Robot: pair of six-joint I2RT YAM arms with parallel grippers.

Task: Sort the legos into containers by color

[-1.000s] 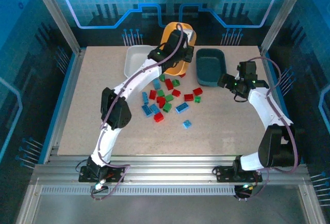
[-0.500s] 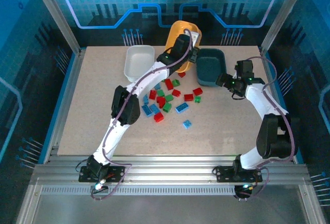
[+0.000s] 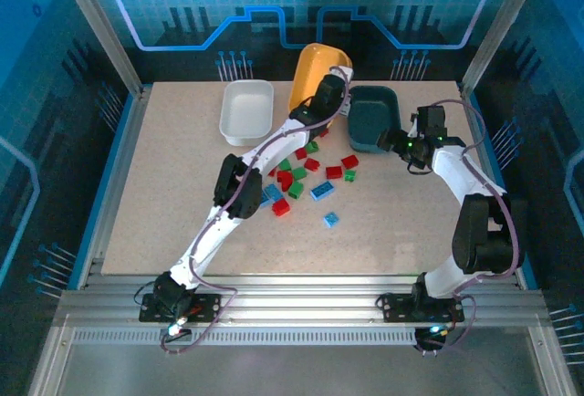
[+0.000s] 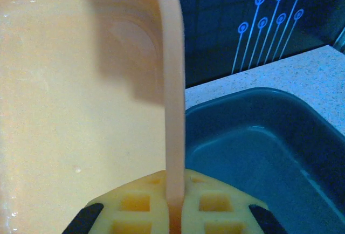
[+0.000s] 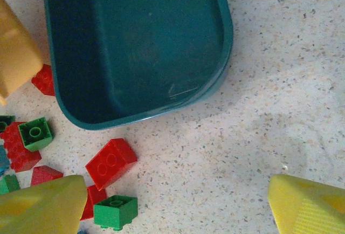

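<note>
We see the left gripper (image 4: 175, 212) pinching the tipped orange-yellow plastic tray (image 3: 313, 65) by its rim, the right gripper (image 5: 178, 206) spread wide near the dark teal plastic tray (image 5: 135, 40), and small red, green and blue plastic bricks (image 3: 334, 172) partly hidden under the left arm (image 3: 265, 145).

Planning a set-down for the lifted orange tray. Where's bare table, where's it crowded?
Bare: the table left of the lego pile, in front of the white tray; the near strip past the lone blue brick. Crowded: the pile itself, in front of the orange tray and teal tray.
</note>
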